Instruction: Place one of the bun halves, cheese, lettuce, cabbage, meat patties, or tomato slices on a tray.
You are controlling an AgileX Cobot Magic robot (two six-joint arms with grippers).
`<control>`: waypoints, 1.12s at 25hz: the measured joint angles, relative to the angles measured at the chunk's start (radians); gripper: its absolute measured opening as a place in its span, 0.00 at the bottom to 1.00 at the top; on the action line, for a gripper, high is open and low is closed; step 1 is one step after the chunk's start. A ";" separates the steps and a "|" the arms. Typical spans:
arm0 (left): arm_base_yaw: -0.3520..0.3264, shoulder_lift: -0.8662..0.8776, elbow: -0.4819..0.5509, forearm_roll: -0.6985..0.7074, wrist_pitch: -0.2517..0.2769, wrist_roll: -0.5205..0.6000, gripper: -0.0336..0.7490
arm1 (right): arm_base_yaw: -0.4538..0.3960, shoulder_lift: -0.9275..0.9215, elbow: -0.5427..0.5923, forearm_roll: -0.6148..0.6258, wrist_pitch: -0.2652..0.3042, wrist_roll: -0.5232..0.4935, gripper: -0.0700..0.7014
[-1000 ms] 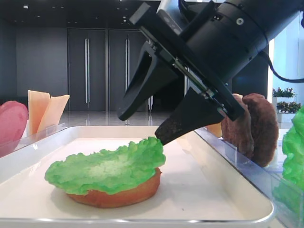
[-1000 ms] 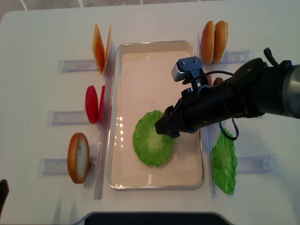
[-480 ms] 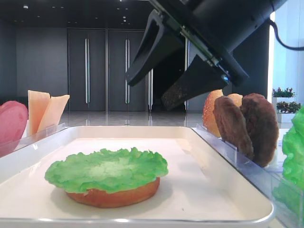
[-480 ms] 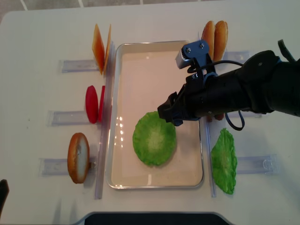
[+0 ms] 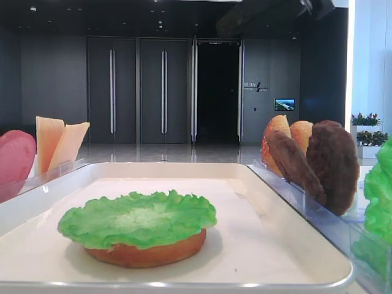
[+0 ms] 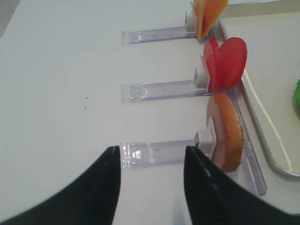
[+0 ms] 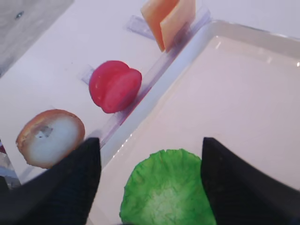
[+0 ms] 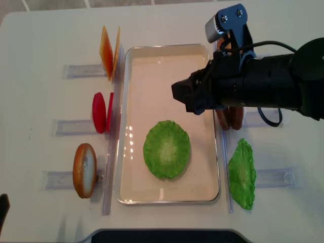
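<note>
A green lettuce (image 8: pixel 166 149) leaf lies flat on a bun half (image 5: pixel 147 254) in the near part of the tray (image 8: pixel 167 47). My right gripper (image 8: pixel 186 99) hovers over the tray's middle, above and beyond the lettuce, open and empty. In the right wrist view the lettuce (image 7: pixel 164 192) shows between its spread fingers (image 7: pixel 70 187). My left gripper (image 6: pixel 151 149) stands open over the bare table left of the tray, with nothing in it. It is beside the rack that holds another bun half (image 6: pixel 227 131).
Clear racks flank the tray. On the left stand cheese (image 8: pixel 109 50), tomato slices (image 8: pixel 101 112) and a bun half (image 8: pixel 84 170). On the right stand bun halves (image 5: pixel 278 131), meat patties (image 5: pixel 334 165) and a second lettuce leaf (image 8: pixel 242 173).
My right gripper has lifted off the lettuce's edge and drawn back toward the far right, out of the low view. The lettuce stays flat on the bun.
</note>
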 joint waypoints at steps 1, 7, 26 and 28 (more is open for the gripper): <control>0.000 0.000 0.000 0.000 0.000 0.000 0.48 | 0.000 -0.018 0.000 0.000 -0.001 0.004 0.70; 0.000 0.000 0.000 0.000 0.000 0.000 0.48 | -0.001 -0.080 0.000 -0.046 0.008 0.090 0.67; 0.000 0.000 0.000 0.000 0.000 0.000 0.46 | -0.227 -0.082 0.000 -1.335 0.471 1.261 0.58; 0.000 0.000 0.000 0.000 0.000 0.000 0.46 | -0.282 -0.082 0.000 -1.371 0.517 1.262 0.58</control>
